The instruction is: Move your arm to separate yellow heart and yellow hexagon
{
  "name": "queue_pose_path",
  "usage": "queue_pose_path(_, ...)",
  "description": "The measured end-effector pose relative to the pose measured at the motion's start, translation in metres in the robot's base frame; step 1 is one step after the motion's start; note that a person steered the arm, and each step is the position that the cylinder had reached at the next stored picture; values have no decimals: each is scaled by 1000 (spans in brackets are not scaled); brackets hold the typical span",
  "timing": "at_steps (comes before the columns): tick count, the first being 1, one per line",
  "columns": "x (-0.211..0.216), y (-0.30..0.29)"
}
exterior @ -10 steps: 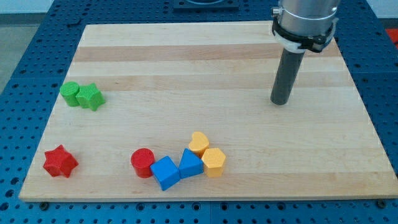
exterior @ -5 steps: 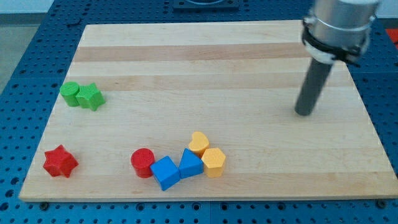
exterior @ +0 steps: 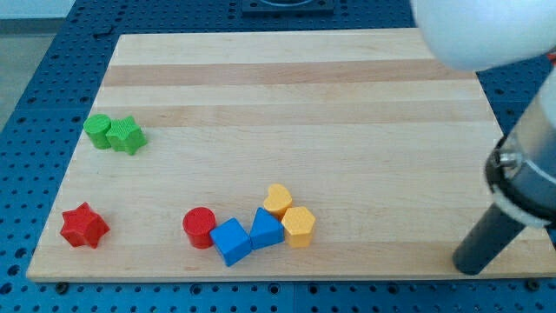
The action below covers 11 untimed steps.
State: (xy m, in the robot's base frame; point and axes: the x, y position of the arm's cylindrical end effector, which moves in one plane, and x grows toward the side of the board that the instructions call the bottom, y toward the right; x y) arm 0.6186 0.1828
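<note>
The tip point(exterior: 470, 268) is seen near the board's point(exterior: 287, 96) bottom right corner, close to both the bottom and right edges, with the rod slanting up to the right into a blurred grey collar cut off by the view's right side. No pincer is fitted; the arm ends in the bare rod alone. The yellow heart point(exterior: 277, 199) and yellow hexagon point(exterior: 298, 226) are found near the bottom edge, a little right of centre, touching each other, the heart up and left of the hexagon. Bare wood lies between the hexagon and the tip, which stands well apart to the view's right. A blue triangle point(exterior: 267, 229) is pressed against both yellow blocks on their left, a blue cube point(exterior: 230, 241) touches it further left, and a red cylinder point(exterior: 199, 227) touches the cube. Little room is left between this cluster and the bottom edge, while a wide open stretch of board lies above it. A red star point(exterior: 84, 225) sits near the bottom left corner, and a green cylinder point(exterior: 98, 130) and green star point(exterior: 126, 135) touch near the left edge. A large pale blurred part of the arm covers the board's top right corner.
</note>
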Motion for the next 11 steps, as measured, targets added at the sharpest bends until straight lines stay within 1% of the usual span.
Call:
queue_pose_path(3, 0, -58)
queue_pose_path(6, -3, -173)
queue_pose_path(10, -99, -189)
queue_pose_path(11, -104, -190)
